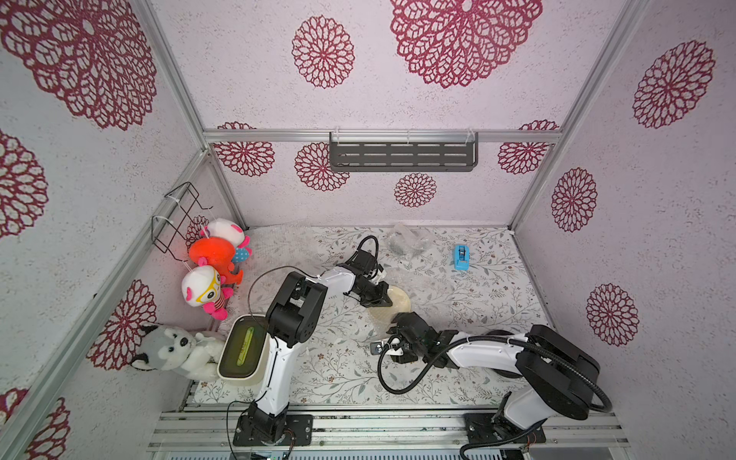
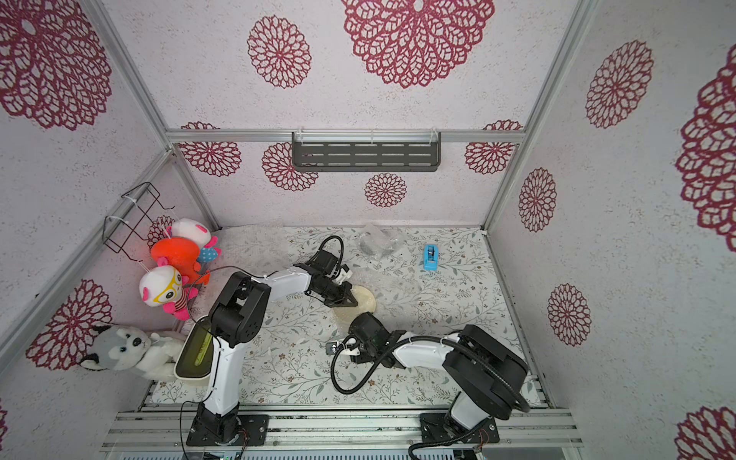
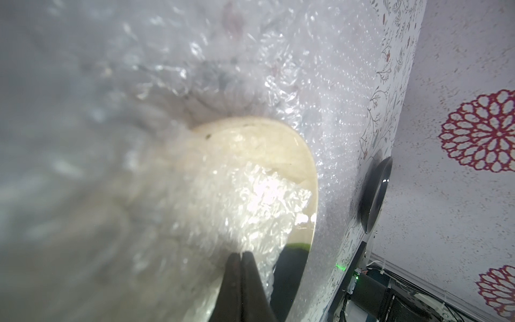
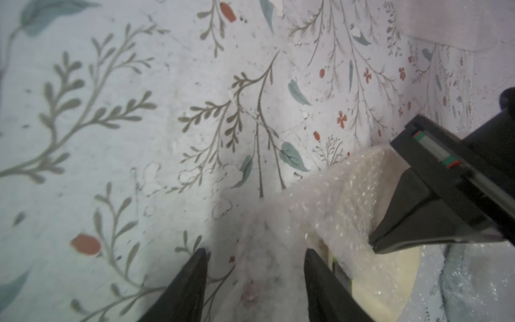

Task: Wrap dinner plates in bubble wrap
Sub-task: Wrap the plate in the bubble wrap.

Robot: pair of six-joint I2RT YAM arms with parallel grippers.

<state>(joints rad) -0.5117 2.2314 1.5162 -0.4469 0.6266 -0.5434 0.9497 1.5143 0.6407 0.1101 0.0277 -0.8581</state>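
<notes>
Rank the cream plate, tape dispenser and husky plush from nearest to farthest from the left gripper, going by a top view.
From the left gripper:
1. Cream plate, directly under the fingers.
2. Tape dispenser, toward the back right.
3. Husky plush, against the left wall, near the front.

Count: 2 plates visible: 1 cream round plate (image 1: 400, 302), 1 glossy black round plate (image 3: 376, 195). 1 clear bubble-wrap bundle (image 1: 404, 243) near the single small blue plastic tape dispenser (image 1: 461, 257). 4 soft plush toys (image 1: 203, 290), 1 cream rounded-rectangular tub (image 1: 239, 380).
</notes>
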